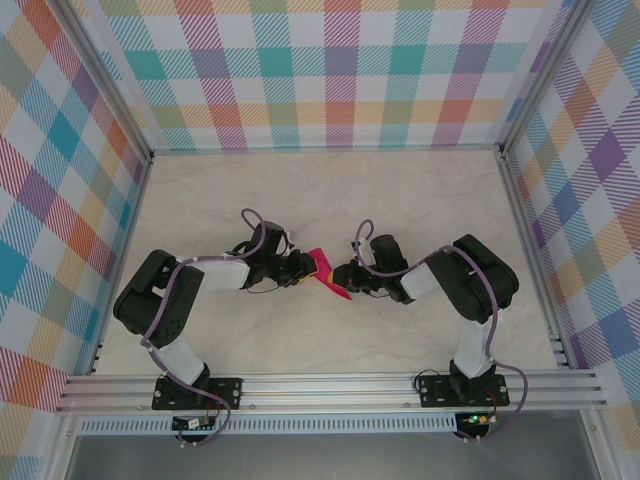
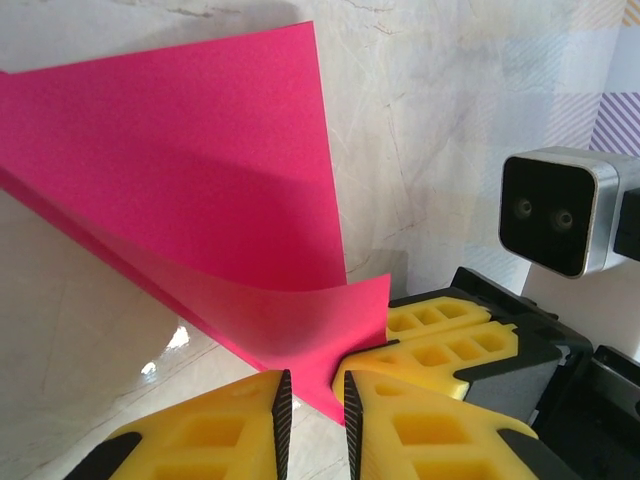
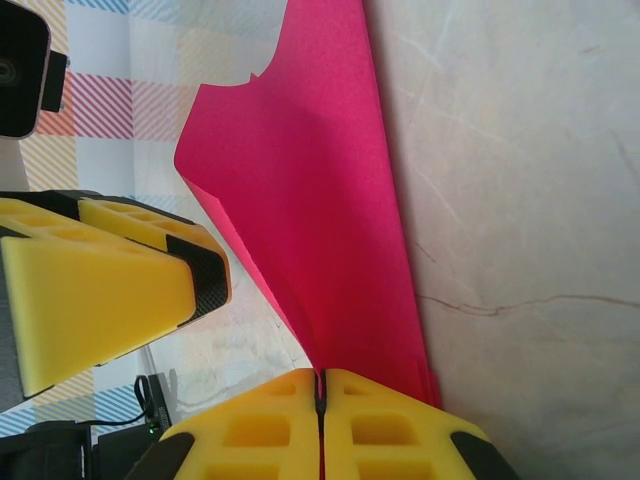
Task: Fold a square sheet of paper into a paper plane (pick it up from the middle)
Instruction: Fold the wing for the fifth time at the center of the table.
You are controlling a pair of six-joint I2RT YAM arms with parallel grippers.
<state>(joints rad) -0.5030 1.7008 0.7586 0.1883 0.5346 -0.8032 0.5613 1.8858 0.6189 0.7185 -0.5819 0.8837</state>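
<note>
The magenta-pink sheet of paper [image 1: 328, 274], folded into a narrow pointed dart shape, hangs between both grippers above the middle of the table. My right gripper [image 3: 322, 385] is shut on the paper's [image 3: 320, 200] folded edge, with stacked layers showing beside its fingers. My left gripper [image 2: 313, 400] stands narrowly open, with a gap between its fingers. A curled lower corner of the paper [image 2: 200, 200] dips into that gap. The right gripper's yellow fingers [image 2: 450, 345] meet the paper just right of my left fingers. In the top view the left gripper [image 1: 305, 268] and right gripper [image 1: 344, 276] face each other.
The marble-patterned table [image 1: 320, 190] is ringed by checked fabric walls [image 1: 320, 70] on an aluminium frame [image 1: 320, 390]. Both arms are bent inward, with elbows near the table's sides. The left gripper's fingers [image 3: 100, 290] sit close beside the paper in the right wrist view.
</note>
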